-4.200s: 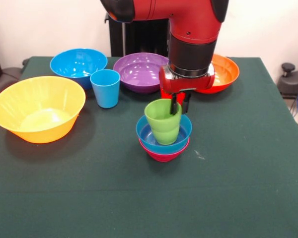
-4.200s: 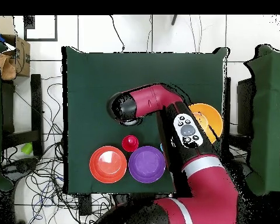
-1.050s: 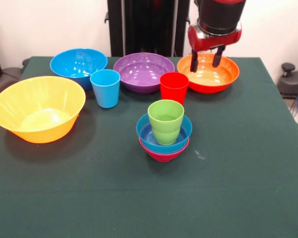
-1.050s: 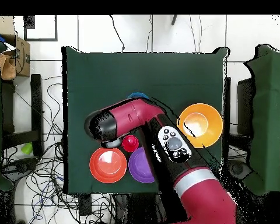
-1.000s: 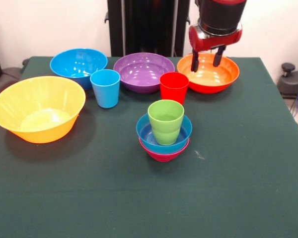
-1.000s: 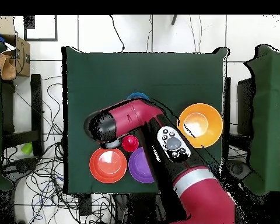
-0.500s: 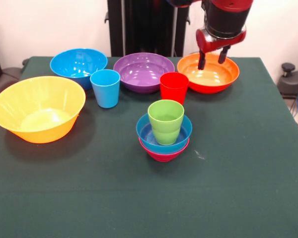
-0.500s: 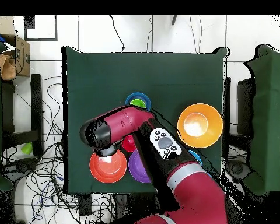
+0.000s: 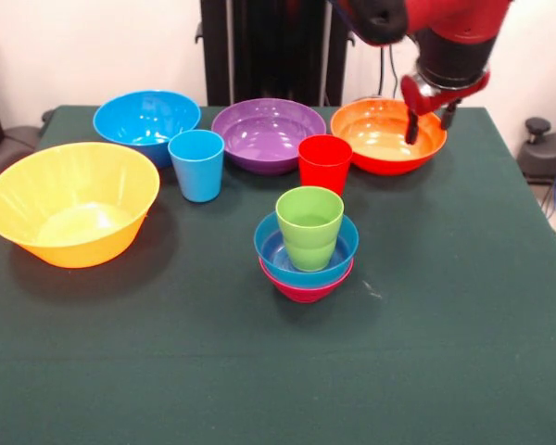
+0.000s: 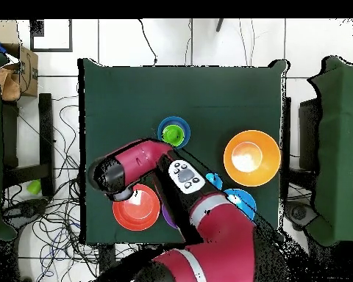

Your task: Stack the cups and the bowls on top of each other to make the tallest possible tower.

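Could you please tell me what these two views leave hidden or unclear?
- Overhead view: the arm covers the purple bowl and red cup.
- Front view: the small magenta bowl shows only below the small blue bowl; its inside is hidden.
- Overhead view: the wrist hides the gripper.

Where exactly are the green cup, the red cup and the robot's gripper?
green cup (image 9: 309, 232): front view, on its outer wall.
red cup (image 9: 324, 168): front view, on its front wall.
gripper (image 9: 430, 121): front view, midway between its two dark fingertips, over the red-orange bowl's (image 9: 375, 163) rim.
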`<control>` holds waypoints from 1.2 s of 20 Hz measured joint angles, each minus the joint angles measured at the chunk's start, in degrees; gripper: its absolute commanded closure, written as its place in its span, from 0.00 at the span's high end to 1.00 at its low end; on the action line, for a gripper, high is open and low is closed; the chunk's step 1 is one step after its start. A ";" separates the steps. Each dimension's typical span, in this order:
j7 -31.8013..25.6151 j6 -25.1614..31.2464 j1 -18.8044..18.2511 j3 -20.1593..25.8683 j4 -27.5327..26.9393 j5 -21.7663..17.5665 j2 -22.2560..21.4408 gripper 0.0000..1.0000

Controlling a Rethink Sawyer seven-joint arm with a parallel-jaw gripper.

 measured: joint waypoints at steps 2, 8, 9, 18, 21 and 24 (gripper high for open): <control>0.00 -0.40 0.70 -0.02 -0.22 0.01 0.68 1.00; 0.00 -1.11 3.07 -0.02 -0.60 0.02 2.96 1.00; 0.00 -1.11 3.35 -0.09 -0.60 0.01 3.36 1.00; 0.00 -1.12 4.11 -1.33 -0.61 0.01 4.31 1.00; 0.00 -1.55 4.11 -1.84 -0.61 0.01 4.31 1.00; 0.00 -2.33 4.18 -2.36 -0.61 0.01 4.32 1.00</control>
